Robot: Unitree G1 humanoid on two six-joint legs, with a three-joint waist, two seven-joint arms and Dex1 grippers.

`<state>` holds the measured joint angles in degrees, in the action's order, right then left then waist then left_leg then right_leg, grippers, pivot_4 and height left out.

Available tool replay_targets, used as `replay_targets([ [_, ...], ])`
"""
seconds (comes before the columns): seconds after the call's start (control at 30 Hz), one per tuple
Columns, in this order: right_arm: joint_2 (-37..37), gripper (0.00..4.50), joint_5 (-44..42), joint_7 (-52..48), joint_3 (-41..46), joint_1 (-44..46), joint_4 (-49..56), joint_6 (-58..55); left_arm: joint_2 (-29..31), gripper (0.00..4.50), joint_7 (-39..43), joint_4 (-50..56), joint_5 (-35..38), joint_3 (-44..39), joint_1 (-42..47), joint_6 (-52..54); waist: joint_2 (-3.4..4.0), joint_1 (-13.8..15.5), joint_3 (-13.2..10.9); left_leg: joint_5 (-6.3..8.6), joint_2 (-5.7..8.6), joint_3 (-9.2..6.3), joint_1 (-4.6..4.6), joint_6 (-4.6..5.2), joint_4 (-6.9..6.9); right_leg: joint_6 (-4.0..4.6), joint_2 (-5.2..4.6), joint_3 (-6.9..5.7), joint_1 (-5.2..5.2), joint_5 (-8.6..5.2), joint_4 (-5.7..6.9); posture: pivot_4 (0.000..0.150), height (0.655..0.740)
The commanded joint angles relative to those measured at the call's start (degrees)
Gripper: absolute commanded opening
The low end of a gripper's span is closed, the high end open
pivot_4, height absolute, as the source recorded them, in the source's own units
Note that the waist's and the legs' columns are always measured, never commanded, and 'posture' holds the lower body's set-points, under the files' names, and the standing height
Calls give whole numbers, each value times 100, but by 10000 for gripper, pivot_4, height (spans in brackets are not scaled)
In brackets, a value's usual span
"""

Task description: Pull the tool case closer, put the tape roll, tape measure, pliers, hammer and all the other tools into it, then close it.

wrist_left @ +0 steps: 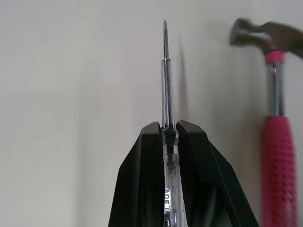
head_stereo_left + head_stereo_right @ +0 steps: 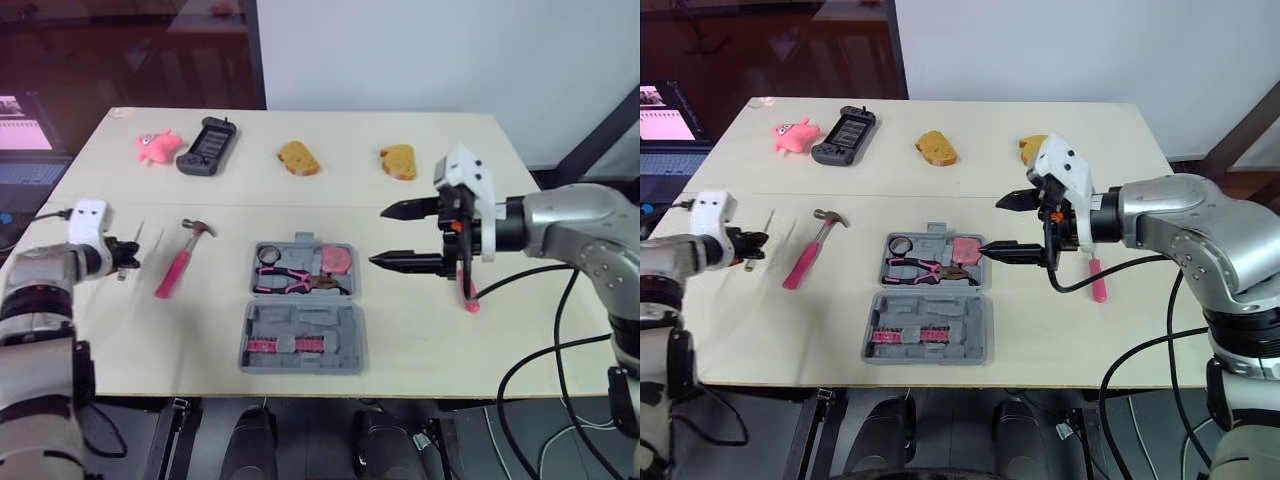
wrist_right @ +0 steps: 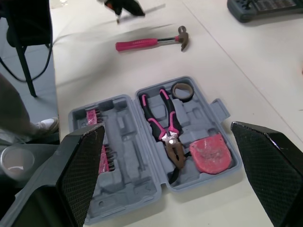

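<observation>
The grey tool case [image 2: 346,348] lies open, flat on the table [image 2: 520,340], in the middle near the front edge. In its far half sit the tape roll [image 2: 268,255], the pliers [image 2: 290,281] and the pink tape measure [image 2: 338,260]. The hammer [image 2: 178,264] lies on the table to the left of the case, apart from it.

The right arm reaches in level from the right. The right gripper [image 2: 380,236] hovers just beside the case's right edge, fingers spread wide and pointing at the case. A pink-handled tool [image 2: 1097,280] lies on the table below that wrist.

The left arm is bent at the table's left edge. The left gripper [image 1: 168,127] is clamped on the clear handle of a screwdriver [image 1: 165,71], near the hammer's head.
</observation>
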<state>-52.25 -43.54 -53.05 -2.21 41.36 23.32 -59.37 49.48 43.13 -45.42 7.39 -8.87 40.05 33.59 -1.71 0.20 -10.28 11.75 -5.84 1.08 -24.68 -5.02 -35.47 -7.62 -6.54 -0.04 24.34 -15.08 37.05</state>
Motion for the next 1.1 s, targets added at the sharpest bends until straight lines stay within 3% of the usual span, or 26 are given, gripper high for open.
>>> replay_targets([
  [0.03, 38, 45000, -15, -86, 20, 89, 51, 69, 296, 131, 465, 2224, 533, -144, -974, 1274, 2, -9, 0, 0, 0, 0, 0, 0, 0, 1, -1, 1, 0, 0, 1, 1500, 7207],
  [0.13, 104, 45000, 62, -115, -90, 104, 9, 130, 304, 131, 556, 3928, 1023, -326, -1946, 2071, 2, -7, -1, 0, -1, 0, 0, 0, -1, 2, -1, 1, 2, -1, 4, 1500, 7207],
  [0.33, 125, 45000, 225, -246, -210, 182, -105, 248, -201, 131, -109, 5607, 1386, -514, -2849, 2917, 2, 49, -1, 1, -1, -1, -3, 1, -12, 3, -1, 2, 1, -2, 5, 1500, 7207],
  [0.53, 196, 45000, 213, -235, -205, 167, -28, 205, -1025, 131, -998, 6002, 1276, -378, -3176, 3055, 2, 45, -1, 1, 0, -2, -3, 2, -18, 3, -1, 3, 0, -1, 7, 1500, 7207],
  [0.73, 155, 45000, 184, -171, -129, 117, 70, 149, -1344, 131, -1449, 5735, 1053, -160, -3286, 2714, 2, 47, 0, 1, 0, -2, -3, 2, -21, 3, -1, 3, 0, -1, 6, 1500, 7207],
  [0.77, 145, 45000, 183, -167, -123, 110, 81, 144, -1360, 10068, -1482, 5717, 1048, -160, -3293, 2694, 2, 51, 0, 1, 0, -2, -3, 2, -22, 3, -1, 3, 0, -1, 6, 1500, 7207],
  [0.83, 139, 45000, 178, -162, -114, 109, 90, 134, -1358, 18135, -1505, 5731, 1077, -176, -3286, 2707, 2, 53, 1, 1, 0, -2, -3, 2, -23, 3, -1, 3, -3, -1, 6, 1500, 7207],
  [1.0, 94, 45000, 168, -196, -103, 102, 96, 119, -1305, 44117, -1654, 6108, 1168, -198, -3130, 3166, 2, 37, 1, 1, 0, -3, -2, 2, -23, 4, -1, 3, -3, -1, 7, 1500, 7207],
  [1.1, 56, 45000, 150, -248, -105, 119, 85, 100, -1419, 44696, -1982, 6585, 1227, -347, -2920, 3862, 2, 41, 0, 1, 0, -3, -2, 2, -23, 4, -1, 3, -3, -1, 6, 1500, 7207],
])
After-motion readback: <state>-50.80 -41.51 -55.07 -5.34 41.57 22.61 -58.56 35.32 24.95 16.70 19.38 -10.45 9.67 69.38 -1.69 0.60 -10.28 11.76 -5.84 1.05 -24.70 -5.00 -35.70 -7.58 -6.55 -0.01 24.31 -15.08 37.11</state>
